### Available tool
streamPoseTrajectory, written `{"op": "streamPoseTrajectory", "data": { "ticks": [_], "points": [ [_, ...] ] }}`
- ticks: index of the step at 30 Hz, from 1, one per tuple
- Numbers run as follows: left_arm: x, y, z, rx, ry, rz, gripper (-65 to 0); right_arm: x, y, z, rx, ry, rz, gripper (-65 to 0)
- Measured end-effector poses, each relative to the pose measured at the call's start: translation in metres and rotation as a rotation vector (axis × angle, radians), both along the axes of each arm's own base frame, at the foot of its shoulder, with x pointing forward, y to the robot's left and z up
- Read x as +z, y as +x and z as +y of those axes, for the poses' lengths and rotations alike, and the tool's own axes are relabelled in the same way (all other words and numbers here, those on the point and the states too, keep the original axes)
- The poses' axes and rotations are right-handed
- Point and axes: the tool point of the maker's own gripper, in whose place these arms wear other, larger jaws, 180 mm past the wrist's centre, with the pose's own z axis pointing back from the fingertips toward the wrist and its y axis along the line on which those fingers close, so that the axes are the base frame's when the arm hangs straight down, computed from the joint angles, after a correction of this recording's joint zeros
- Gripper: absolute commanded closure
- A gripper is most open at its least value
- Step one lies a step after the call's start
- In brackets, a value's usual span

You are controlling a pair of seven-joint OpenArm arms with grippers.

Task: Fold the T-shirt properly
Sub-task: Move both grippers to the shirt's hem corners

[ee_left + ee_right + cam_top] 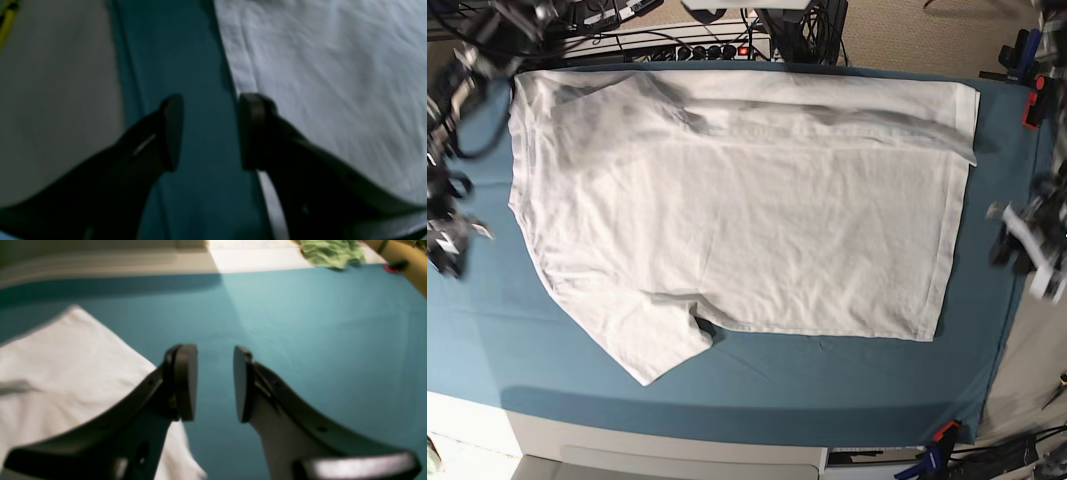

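The white T-shirt (pixel 747 210) lies spread flat on the teal table cloth (pixel 827 380), hem to the right, one sleeve (pixel 652 345) sticking out at the front left. Its far edge looks folded over. My left gripper (pixel 210 133) is open and empty over the teal cloth, with one finger (pixel 255 131) at the shirt's edge (pixel 333 83). In the base view it (pixel 1017 245) hangs blurred just off the shirt's right hem. My right gripper (pixel 215 383) is open and empty above the cloth beside the shirt (pixel 66 373). In the base view it (pixel 449 245) is left of the shirt.
Orange clamps (pixel 1033 100) (pixel 942 432) hold the cloth at the right corners. Cables and a power strip (pixel 717 48) lie beyond the far edge. A green cloth (pixel 333 253) lies past the table. The grey floor (pixel 56 100) shows beyond the cloth's edge.
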Motion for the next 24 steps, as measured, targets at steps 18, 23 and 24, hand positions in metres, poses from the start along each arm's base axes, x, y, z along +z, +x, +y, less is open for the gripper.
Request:
{"op": "streamPoseTrajectory", "data": {
  "ticks": [18, 23, 24],
  "points": [
    [-0.041, 0.133, 0.013, 0.311, -0.485, 0.246, -22.9, -0.108, 0.145, 0.181, 0.351, 0.225, 0.271, -19.4],
    [-0.093, 0.102, 0.0, 0.328, -0.477, 0.346, -22.5, -0.118, 0.149, 0.213, 0.416, 0.105, 0.323, -19.4],
    [-0.097, 0.1, -0.003, 0.331, -0.489, 0.337, -22.5, -0.119, 0.149, 0.216, 0.42, 0.093, 0.329, -19.4]
  ]
}}
